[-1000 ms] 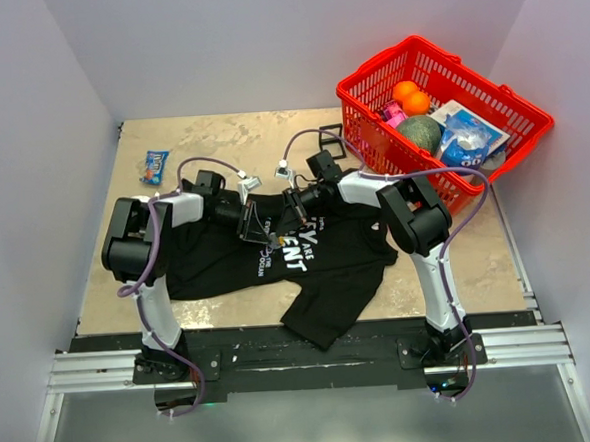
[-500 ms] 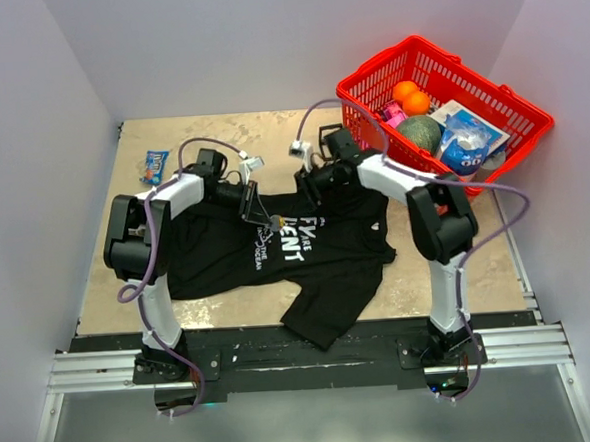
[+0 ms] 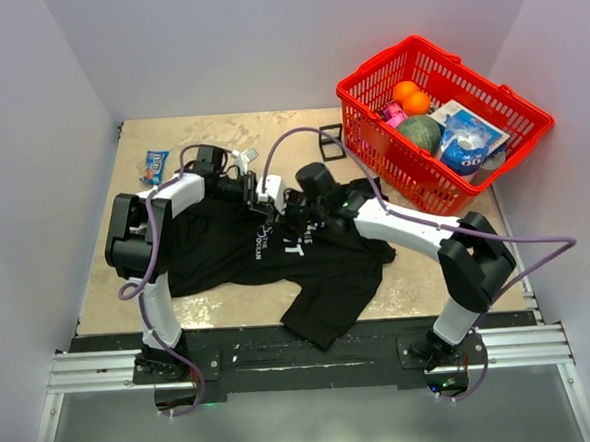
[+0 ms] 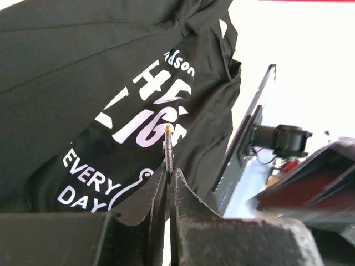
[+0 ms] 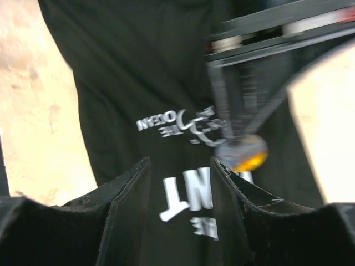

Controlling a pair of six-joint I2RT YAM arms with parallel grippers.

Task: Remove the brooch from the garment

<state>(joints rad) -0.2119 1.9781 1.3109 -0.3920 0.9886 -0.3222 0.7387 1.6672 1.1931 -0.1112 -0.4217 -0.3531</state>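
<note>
- The left gripper (image 4: 169,176) is pinched shut on the brooch (image 4: 168,143), which stands edge-on at the centre of the left wrist view, over the white lettering of the garment (image 4: 77,83).
- The right gripper (image 5: 180,174) hangs with its jaws apart at the lower centre of its view, holding nothing.
- The step in hand looks like pulling the brooch free. Whether it has left the cloth cannot be told.
- The next move likely calls for lifting it clear.

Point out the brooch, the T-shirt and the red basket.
brooch (image 4: 168,145): left wrist view, on its thin upright edge.
T-shirt (image 3: 217,251): top view, on plain cloth left of the lettering.
red basket (image 3: 423,40): top view, on its far rim corner.
</note>
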